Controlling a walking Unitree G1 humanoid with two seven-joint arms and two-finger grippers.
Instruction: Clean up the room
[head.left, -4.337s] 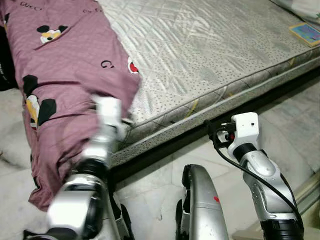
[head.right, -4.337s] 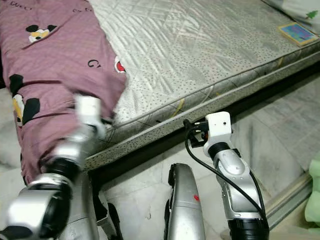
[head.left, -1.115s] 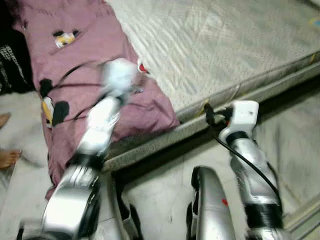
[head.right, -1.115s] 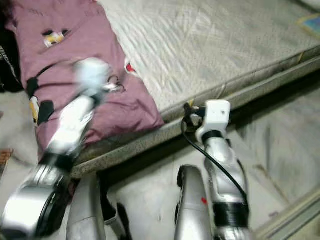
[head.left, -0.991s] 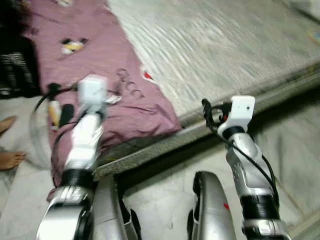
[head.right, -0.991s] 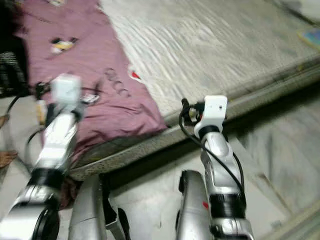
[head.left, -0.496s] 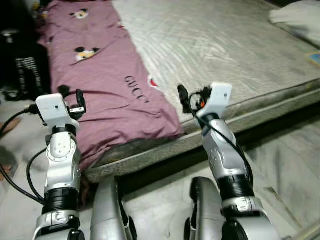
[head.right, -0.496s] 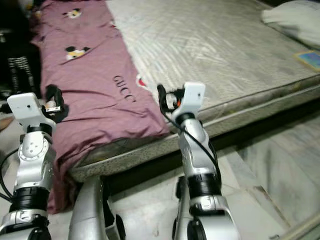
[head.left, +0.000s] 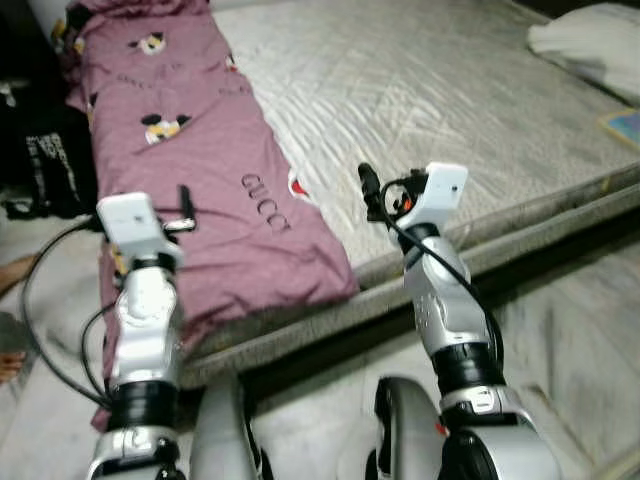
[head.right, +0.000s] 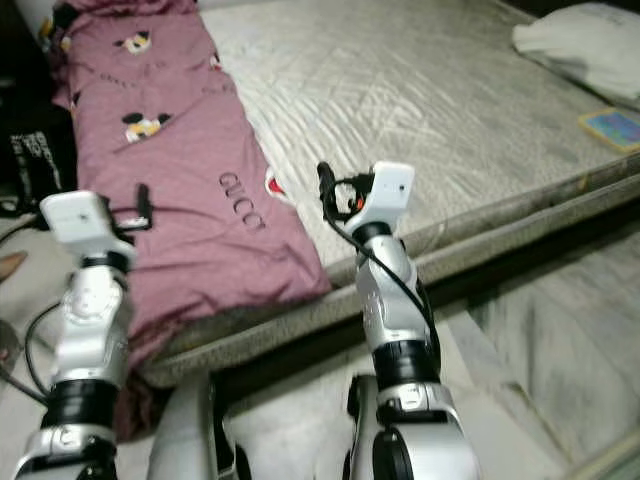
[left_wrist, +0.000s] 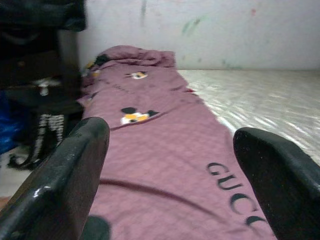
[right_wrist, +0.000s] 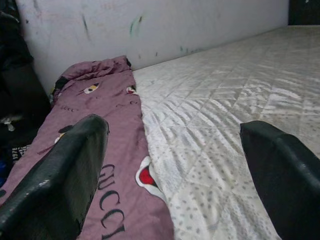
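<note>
A purple blanket (head.left: 200, 150) with cartoon-mouse prints lies in a long strip along the left side of the grey quilted mattress (head.left: 420, 90), its near end hanging over the front edge. My left gripper (head.left: 182, 208) is raised over the blanket's near left part, open, with nothing between its fingers (left_wrist: 65, 175). My right gripper (head.left: 368, 192) hovers well above the mattress beside the blanket's right edge. It is also open and empty, and its wrist view looks along the blanket (right_wrist: 100, 120) and the mattress (right_wrist: 235, 100) toward a white wall.
A white pillow (head.left: 590, 40) and a flat colourful book (head.left: 625, 125) lie at the mattress's far right. Dark bags (head.left: 45, 160) stand on the floor left of the bed. A person's bare foot (head.left: 10, 270) shows at the left edge. Pale tiled floor runs in front.
The camera has tilted up and shifted. Both arms have risen from near the bed's front edge; in the last half second the left gripper has moved right, over the blanket. The right gripper moved too.
</note>
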